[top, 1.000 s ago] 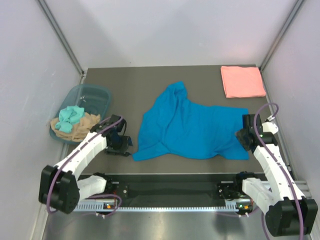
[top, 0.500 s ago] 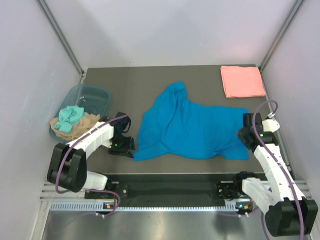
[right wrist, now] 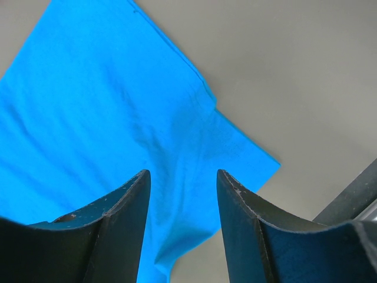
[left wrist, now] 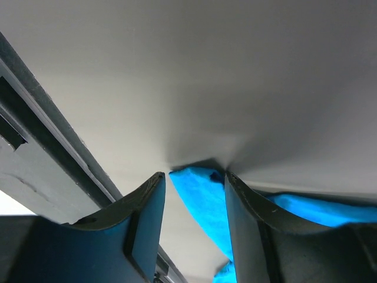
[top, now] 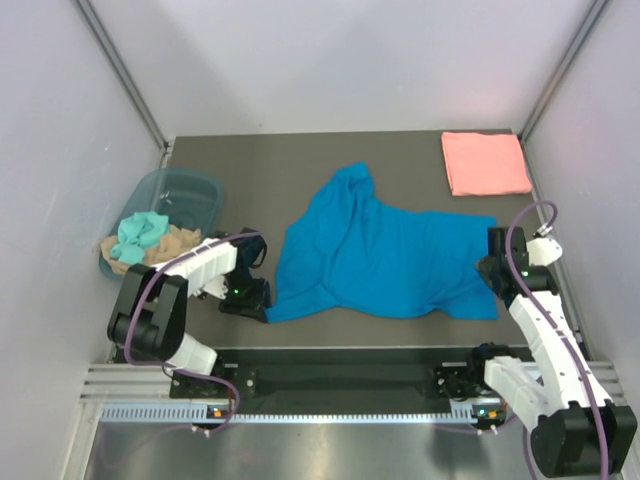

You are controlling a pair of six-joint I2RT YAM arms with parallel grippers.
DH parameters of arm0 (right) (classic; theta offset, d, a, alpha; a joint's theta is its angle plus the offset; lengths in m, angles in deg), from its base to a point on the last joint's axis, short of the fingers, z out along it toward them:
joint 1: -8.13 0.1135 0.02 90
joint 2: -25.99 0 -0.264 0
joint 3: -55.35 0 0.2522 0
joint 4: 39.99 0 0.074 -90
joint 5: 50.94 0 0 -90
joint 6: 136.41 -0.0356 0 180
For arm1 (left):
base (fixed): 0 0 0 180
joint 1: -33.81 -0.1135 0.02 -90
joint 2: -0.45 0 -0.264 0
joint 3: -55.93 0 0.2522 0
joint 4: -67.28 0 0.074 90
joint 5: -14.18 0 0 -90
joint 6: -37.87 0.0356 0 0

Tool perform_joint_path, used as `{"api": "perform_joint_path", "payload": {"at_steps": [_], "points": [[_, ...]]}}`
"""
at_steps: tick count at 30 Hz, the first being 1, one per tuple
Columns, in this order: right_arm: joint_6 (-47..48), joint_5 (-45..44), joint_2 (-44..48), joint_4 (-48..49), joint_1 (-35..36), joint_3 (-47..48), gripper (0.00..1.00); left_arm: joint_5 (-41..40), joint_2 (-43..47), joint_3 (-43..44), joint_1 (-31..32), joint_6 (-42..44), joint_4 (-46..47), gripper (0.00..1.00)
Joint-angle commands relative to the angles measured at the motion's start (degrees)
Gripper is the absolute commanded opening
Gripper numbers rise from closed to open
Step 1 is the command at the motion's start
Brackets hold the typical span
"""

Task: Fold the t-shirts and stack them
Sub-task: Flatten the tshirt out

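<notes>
Blue t-shirt (top: 380, 255): spread, rumpled, middle of table (top: 250, 170). Pink t-shirt (top: 485, 163) folded at 1 o'clock corner.

Cloth light, limp, likely to bunch; best pinched at hem corners, both together.

Left gripper (left wrist: 194, 177) at shirt's 8 o'clock corner: jaws parted, corner between them, not clamped.

Right gripper (right wrist: 182, 177) over 4 o'clock corner: jaws parted, holding nothing.

Top view gives whole layout. Only wrist views show jaw gaps.

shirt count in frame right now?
2 for sure: the blue shirt spread rumpled mid-table, and the pink shirt folded at the far right corner. The tub on the left holds teal cloth and tan cloth; whether those are shirts I cannot tell.
</notes>
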Motion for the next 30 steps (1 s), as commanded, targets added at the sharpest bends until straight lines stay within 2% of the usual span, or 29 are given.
{"api": "perform_joint_path", "payload": {"at_steps": [1, 10, 14, 17, 20, 21, 25, 26, 30], "points": [[0.9, -1.7, 1.3, 1.3, -0.6, 2.4, 0.50, 0.1, -1.4, 0.0, -0.1, -4.9, -0.8, 0.50], [2.0, -2.8, 1.7, 1.5, -0.6, 2.1, 0.50, -0.2, -5.8, 2.1, -0.1, -3.9, -1.5, 0.43], [2.2, -2.9, 2.6, 1.4, -0.6, 2.0, 0.50, -0.8, -5.2, 2.8, -0.1, -4.8, -2.3, 0.28], [2.5, -3.0, 3.1, 1.3, -0.7, 2.1, 0.50, -1.0, -5.1, 2.9, -0.1, -5.1, -2.5, 0.10], [2.6, -2.7, 3.2, 1.1, -0.7, 2.0, 0.50, -1.5, -4.7, 3.3, -0.1, -3.8, -2.3, 0.04], [2.7, -1.5, 3.1, 1.1, -0.7, 1.8, 0.50, -1.9, -4.0, 3.6, -0.1, -3.4, -2.2, 0.00], [1.8, 5.3, 0.6, -0.8, -1.7, 0.4, 0.53, -3.1, -0.3, 5.0, 0.0, -2.9, -2.3, 0.00], [1.7, 7.1, -1.1, -1.2, -2.4, -0.1, 0.54, -6.3, 1.8, 5.2, 0.2, -2.9, -2.2, 0.00], [3.8, 17.9, -5.2, -0.9, -10.0, -2.3, 0.54, -11.7, 6.3, 5.8, 0.4, -1.9, -1.4, 0.00]]}}
